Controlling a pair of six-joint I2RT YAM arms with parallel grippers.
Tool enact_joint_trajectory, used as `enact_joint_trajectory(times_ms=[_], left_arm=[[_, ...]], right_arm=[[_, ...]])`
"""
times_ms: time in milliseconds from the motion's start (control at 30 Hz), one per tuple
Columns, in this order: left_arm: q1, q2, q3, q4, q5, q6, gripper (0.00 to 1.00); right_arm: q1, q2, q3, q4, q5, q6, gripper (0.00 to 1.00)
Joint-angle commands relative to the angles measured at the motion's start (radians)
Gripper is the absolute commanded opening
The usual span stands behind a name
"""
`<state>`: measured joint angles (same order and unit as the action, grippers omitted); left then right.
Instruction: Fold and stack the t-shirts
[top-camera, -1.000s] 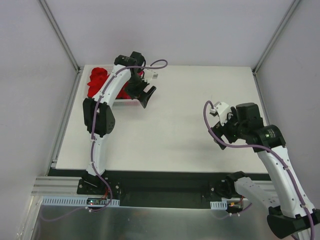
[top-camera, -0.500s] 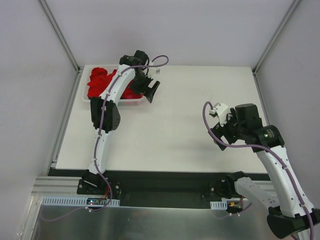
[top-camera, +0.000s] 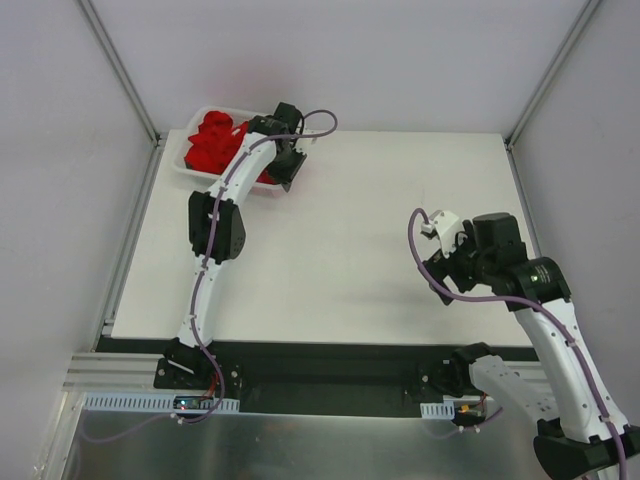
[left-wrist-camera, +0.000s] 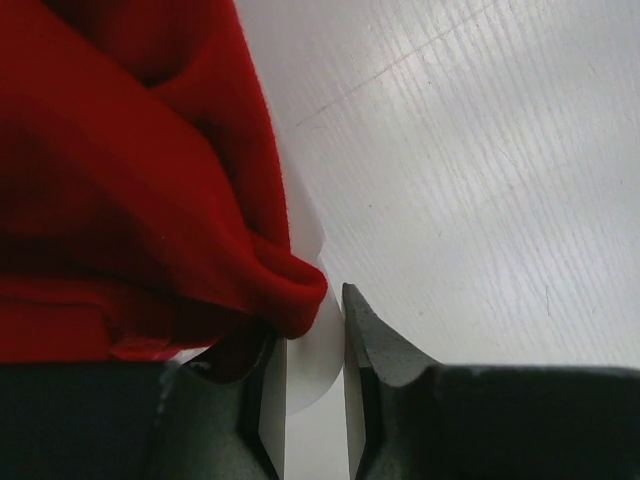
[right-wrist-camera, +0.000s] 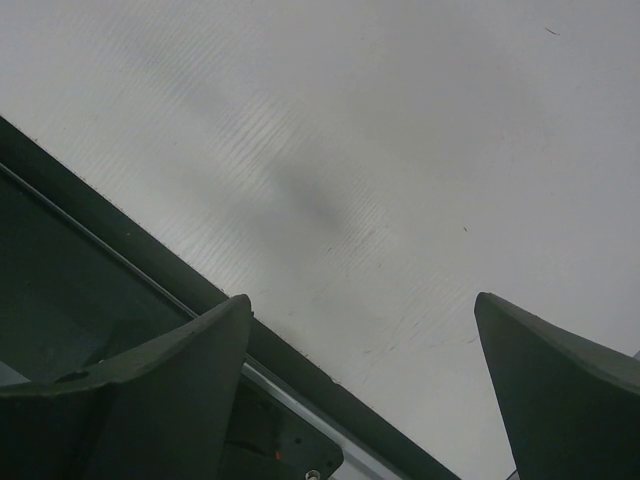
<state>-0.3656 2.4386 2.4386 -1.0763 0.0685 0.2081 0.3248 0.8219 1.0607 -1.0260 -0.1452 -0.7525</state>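
Note:
A heap of bright red t-shirts (top-camera: 215, 140) fills the white basket (top-camera: 228, 109) at the table's far left corner. My left gripper (top-camera: 283, 172) is at the basket's right end. In the left wrist view its jaws (left-wrist-camera: 312, 318) stand narrow, with the basket's white rim (left-wrist-camera: 318, 350) between them. A fold of red t-shirt (left-wrist-camera: 120, 180) spills over the rim onto the left finger. My right gripper (top-camera: 440, 262) hovers open over bare table at the right. The right wrist view shows its gripper (right-wrist-camera: 362, 300) wide apart with nothing between the fingers.
The white table (top-camera: 380, 220) stretches between the two arms. Its dark front edge and a metal rail (right-wrist-camera: 120, 300) lie just under the right gripper. Grey walls close in the back and both sides.
The left arm has reached farther back and its jaws have closed from wide open onto the basket's rim. The basket has shifted toward the back. The right arm has barely moved.

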Motion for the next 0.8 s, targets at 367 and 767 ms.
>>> enact_joint_trajectory(times_ms=[367,767], left_arm=[[0.126,-0.131,-0.193,0.062,-0.059,-0.11,0.0],[0.171,-0.165,-0.236,0.09,-0.125,-0.098,0.0]], right_arm=[[-0.006,0.002,-0.004,0.015,-0.014,-0.013,0.96],[-0.006,-0.001,-0.005,0.006,-0.014,-0.016,0.96]])
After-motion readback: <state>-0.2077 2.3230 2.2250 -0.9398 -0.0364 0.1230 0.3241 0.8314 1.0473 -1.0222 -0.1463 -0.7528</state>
